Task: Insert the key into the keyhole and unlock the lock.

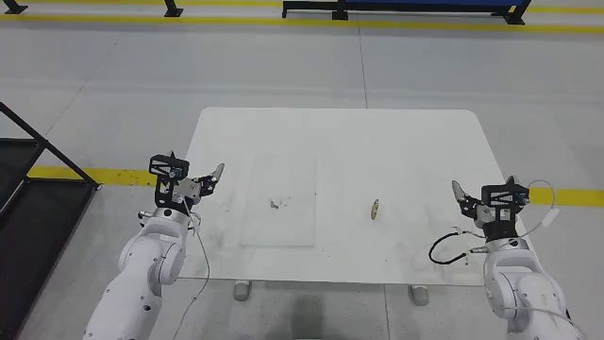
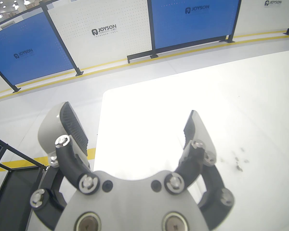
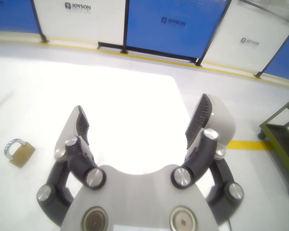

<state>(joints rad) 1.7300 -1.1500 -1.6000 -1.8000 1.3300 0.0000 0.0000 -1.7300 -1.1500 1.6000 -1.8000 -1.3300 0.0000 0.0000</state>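
White table [image 1: 406, 142], rounded corners. A pale clear mat [image 1: 278, 179] lies on it, left of centre, running toward the front edge.

Left gripper [image 1: 196, 176] sits at the table's left edge, level with the mat's middle. In the left wrist view this gripper [image 2: 132, 123] has its jaws spread wide with nothing between the ribbed pads [image 2: 73, 127]; bare tabletop shows through the gap.

Right gripper [image 1: 486, 191] sits at the table's right edge, toward the front. In the right wrist view it [image 3: 142, 118] is likewise spread and empty.

Lock [image 1: 375, 210]: a brass body with a silver shackle, lying flat on bare table right of the mat, well apart from both grippers and nearer the right one. In the right wrist view the lock [image 3: 20, 153] lies off to the side of the jaws, outside the gap. Cannot tell whether the shackle is latched.

Key [image 1: 275, 205]: a small dark item on the mat's front half, between the left gripper and the lock, touching neither. In the left wrist view the key [image 2: 238, 167] is only a blurred speck beside the jaws; its orientation is unclear.
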